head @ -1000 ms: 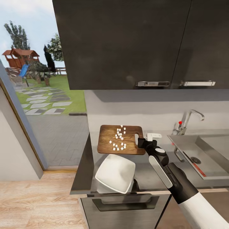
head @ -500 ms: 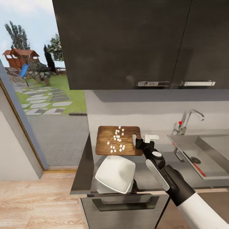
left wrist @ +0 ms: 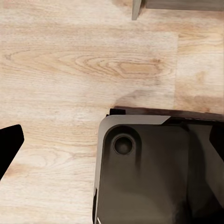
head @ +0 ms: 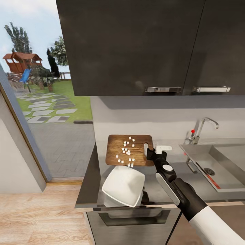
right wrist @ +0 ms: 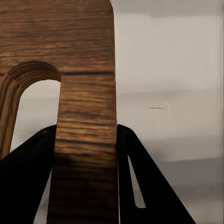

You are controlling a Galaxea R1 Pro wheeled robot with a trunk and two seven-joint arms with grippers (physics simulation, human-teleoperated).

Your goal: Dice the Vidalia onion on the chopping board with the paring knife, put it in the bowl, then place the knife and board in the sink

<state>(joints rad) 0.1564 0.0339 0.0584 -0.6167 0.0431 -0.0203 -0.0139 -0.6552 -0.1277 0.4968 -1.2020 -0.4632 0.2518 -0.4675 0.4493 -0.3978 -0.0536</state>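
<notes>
grained wood chopping board (head: 129, 149), glossy steel sink (head: 217, 163)

Even, bright daylight; soft shadows, slightly blurry renders.

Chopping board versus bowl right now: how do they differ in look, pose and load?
The chopping board is dark brown wood, flat and rectangular; the bowl is white and squarish with rounded corners. The board is gripped at its handle end by the right tool; no tool is on the bowl. The board carries the diced onion; the bowl looks empty. Both are at the grey countertop, the bowl just in front of the board.
</notes>
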